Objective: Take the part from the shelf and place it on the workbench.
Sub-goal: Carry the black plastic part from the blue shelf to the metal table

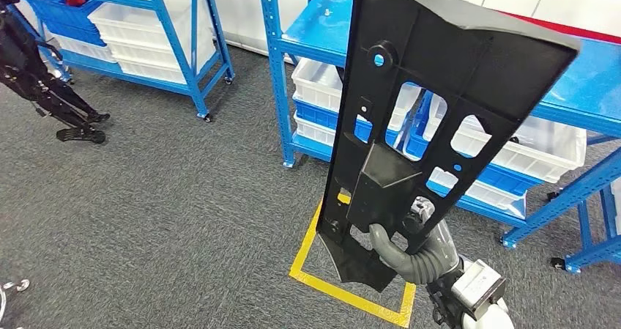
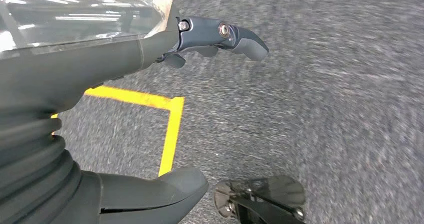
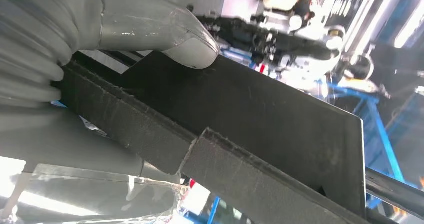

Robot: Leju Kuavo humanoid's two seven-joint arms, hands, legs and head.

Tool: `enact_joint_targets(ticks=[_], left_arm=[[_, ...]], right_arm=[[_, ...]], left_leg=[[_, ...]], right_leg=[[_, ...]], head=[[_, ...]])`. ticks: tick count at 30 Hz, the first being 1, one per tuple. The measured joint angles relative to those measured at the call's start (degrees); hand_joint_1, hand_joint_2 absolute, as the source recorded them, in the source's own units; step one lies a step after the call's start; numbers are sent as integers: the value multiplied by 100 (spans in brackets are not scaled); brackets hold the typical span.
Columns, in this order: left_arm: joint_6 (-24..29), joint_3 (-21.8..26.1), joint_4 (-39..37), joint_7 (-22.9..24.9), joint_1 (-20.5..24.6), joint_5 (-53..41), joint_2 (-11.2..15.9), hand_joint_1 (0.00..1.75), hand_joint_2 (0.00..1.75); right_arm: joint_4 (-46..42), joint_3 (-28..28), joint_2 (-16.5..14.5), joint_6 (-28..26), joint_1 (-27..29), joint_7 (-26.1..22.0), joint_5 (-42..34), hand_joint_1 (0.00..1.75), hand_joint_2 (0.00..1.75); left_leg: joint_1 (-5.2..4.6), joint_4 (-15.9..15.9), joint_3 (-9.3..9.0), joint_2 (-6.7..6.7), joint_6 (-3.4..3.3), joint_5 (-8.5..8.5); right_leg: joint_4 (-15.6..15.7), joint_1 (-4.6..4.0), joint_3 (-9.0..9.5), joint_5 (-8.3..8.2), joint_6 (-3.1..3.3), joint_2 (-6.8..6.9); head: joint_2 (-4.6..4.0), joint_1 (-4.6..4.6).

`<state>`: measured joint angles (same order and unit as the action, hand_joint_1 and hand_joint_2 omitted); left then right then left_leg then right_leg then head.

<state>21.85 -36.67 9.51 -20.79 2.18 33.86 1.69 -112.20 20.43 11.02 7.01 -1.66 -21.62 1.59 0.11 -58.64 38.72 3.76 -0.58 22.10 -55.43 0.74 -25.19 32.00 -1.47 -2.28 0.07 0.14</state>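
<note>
You see the right hand (image 1: 399, 245) grasping the flat, matte black part (image 1: 432, 116) with cut-out holes, upright at two o'clock above grey carpet (image 1: 161, 197), while the left hand (image 2: 150, 49) hangs released.

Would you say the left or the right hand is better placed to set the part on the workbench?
The right hand: it already grips the black part near its lower end, holding it upright. The left hand hangs empty over the carpet.

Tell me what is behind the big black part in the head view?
Through the black part's cutouts, a blue shelf with white bins shows. The rest behind it is covered. The right robot hand grips its lower end.
</note>
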Motion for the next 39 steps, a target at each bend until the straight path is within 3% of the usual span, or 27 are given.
enact_joint_targets(ticks=[2, 3, 4, 5, 6, 7, 8, 10, 12, 14, 15, 16, 17, 19, 21, 23, 25, 27, 29, 30, 32, 34, 35, 36, 38, 39], left_arm=[[-5, -1, -7, 1, -22, -15, 7, 0, 175], [-9, -1, -7, 1, -17, -25, 4, 0, 175], [-14, -1, -6, 1, -13, -30, 7, 0, 175], [-20, -1, -5, 1, -11, -34, 8, 0, 175], [-23, -1, -4, 2, -8, -37, 11, 0, 175], [-25, -1, -4, 2, -11, -38, 16, 0, 175], [-26, -1, -4, 3, -13, -39, 15, 0, 175], [-26, -1, -4, 3, -13, -42, 15, 0, 175], [-26, -1, -4, 4, -9, -50, 21, 0, 175], [-47, -1, -4, -2, -14, -68, 22, 0, 175], [-74, -2, -4, -21, -21, -75, 20, 0, 175], [-104, -2, -4, -47, -27, -79, 16, 0, 175], [-133, -3, -4, -75, -30, -79, 14, 0, 175], [-170, -4, -4, -118, -30, -83, 11, 0, 175], [-206, -8, -4, -168, -36, -87, 12, 0, 175], [-236, -17, -5, -240, -55, -87, 17, 0, 175], [-255, -26, -6, -293, -64, -87, 19, 0, 175], [-264, -29, -5, -316, -57, -84, 18, 0, 175], [-275, -29, -4, -319, -51, -79, 16, 0, 175], [-285, -29, -4, -319, -51, -75, 16, 0, 175], [-308, -28, -4, -328, -52, -64, 19, 0, 175], [-318, -27, -4, -364, -45, -54, 22, 0, 175], [-320, -27, -4, -384, -41, -51, 22, 0, 175], [-323, -27, -4, -397, -37, -51, 22, 0, 175], [-328, -27, -4, -404, -37, -49, 22, 0, 175], [-329, -27, -4, -405, -39, -48, 20, 0, 175]], right_arm=[[19, 9, 5, -10, 0, 2, 7, 175, 175], [26, 13, 7, -19, 4, 1, 8, 175, 175], [33, 17, 11, -28, 5, -1, 6, 175, 175], [38, 22, 15, -34, 3, -3, 3, 175, 175], [38, 27, 18, -38, 0, -8, -3, 175, 175], [37, 32, 20, -39, 0, -10, -6, 175, 175], [36, 37, 24, -38, 1, -14, -8, 175, 175], [33, 42, 34, -39, 17, -20, -9, 175, 175], [33, 43, 54, -47, 72, -29, 3, 175, 175], [33, 43, 85, -76, 170, -55, 32, 175, 175], [33, 43, 105, -102, 223, -75, 46, 175, 175], [32, 42, 125, -130, 268, -98, 57, 175, 175], [32, 40, 144, -155, 301, -118, 63, 175, 175], [27, 37, 173, -177, 339, -145, 66, 175, 175], [10, 36, 189, -183, 373, -158, 67, 175, 175], [-19, 37, 193, -188, 402, -164, 69, 175, 175], [-54, 38, 192, -191, 432, -169, 75, 175, 175], [-82, 38, 191, -193, 477, -173, 80, 175, 175], [-92, 38, 190, -193, 511, -174, 81, 175, 175], [-92, 39, 187, -191, 520, -174, 82, 175, 175], [-95, 40, 178, -179, 522, -174, 82, 175, 175], [-105, 40, 172, -162, 524, -175, 84, 175, 175], [-110, 40, 171, -156, 527, -179, 85, 175, 175], [-114, 41, 171, -153, 532, -183, 87, 175, 175], [-119, 42, 172, -152, 540, -194, 91, 175, 175], [-123, 40, 173, -152, 543, -201, 92, 175, 175]], left_leg=[[53, -736, 209, -203, 122, 468], [77, -752, 50, -414, 185, 585], [100, -735, -100, -574, 218, 633], [104, -393, -347, -676, 212, 506], [83, -67, -522, -742, 173, 439], [74, -51, -484, -680, 106, 430], [72, -14, -472, -621, 46, 422], [85, 45, -456, -509, -65, 374], [86, 65, -424, -390, -133, 337], [70, 64, -390, -248, -167, 313], [64, 63, -383, -172, -174, 303], [61, 62, -381, -95, -173, 292], [60, 60, -381, -18, -163, 279], [39, 45, -366, 115, -119, 253], [22, 47, -332, 215, -52, 216], [40, 58, -293, 271, 22, 183], [44, -150, -181, 77, 75, 335], [47, -800, 103, -217, 117, 734], [68, -1467, 375, -324, 160, 1026], [77, -1557, 389, -345, 174, 1028], [95, -1079, 78, -424, 176, 768], [80, -309, -363, -672, 131, 523], [60, -83, -481, -750, 91, 469], [33, 12, -516, -784, 49, 461], [8, 31, -486, -645, -40, 426], [11, 59, -486, -584, -82, 403]], right_leg=[[8, 49, -62, -92, 104, 283], [-9, 35, -95, -103, 99, 448], [-27, 15, -119, -112, 75, 619], [-44, -2, -116, -108, 27, 743], [-56, -20, -113, -105, -22, 829], [-51, -25, -102, -109, -57, 880], [-66, -19, -112, -85, -88, 846], [-345, -2, -270, 91, -91, 595], [-1094, 8, -650, 404, -33, 329], [-1760, 5, -1007, 579, -33, 262], [-1790, 2, -1044, 532, -66, 249], [-1592, 3, -970, 399, -111, 229], [-1199, 10, -798, 210, -153, 170], [-427, 28, -471, -89, -174, -42], [-164, 19, -377, -180, -119, -132], [-163, 23, -369, -229, -36, -19], [-144, 59, -361, -278, 51, 103], [-139, 56, -377, -294, 106, 243], [-142, 33, -390, -295, 123, 402], [-142, 27, -394, -294, 123, 478], [-143, 26, -388, -288, 116, 614], [-149, -11, -377, -267, 82, 725], [-152, -37, -375, -256, 59, 775], [-154, -61, -373, -250, 37, 826], [-151, -73, -377, -240, -16, 930], [-186, -62, -393, -204, -41, 888]], head=[[-1, -31], [0, -51], [1, -54], [1, -51], [1, -49], [1, -40], [1, -35], [1, -20], [1, -6], [1, -7], [1, -6], [0, -7], [0, -5], [0, -3], [0, -6], [-1, -7], [-1, -25], [-1, -49], [0, -55], [0, -57], [-1, -58], [0, -54], [0, -44], [0, -32], [1, -19], [1, -11]])
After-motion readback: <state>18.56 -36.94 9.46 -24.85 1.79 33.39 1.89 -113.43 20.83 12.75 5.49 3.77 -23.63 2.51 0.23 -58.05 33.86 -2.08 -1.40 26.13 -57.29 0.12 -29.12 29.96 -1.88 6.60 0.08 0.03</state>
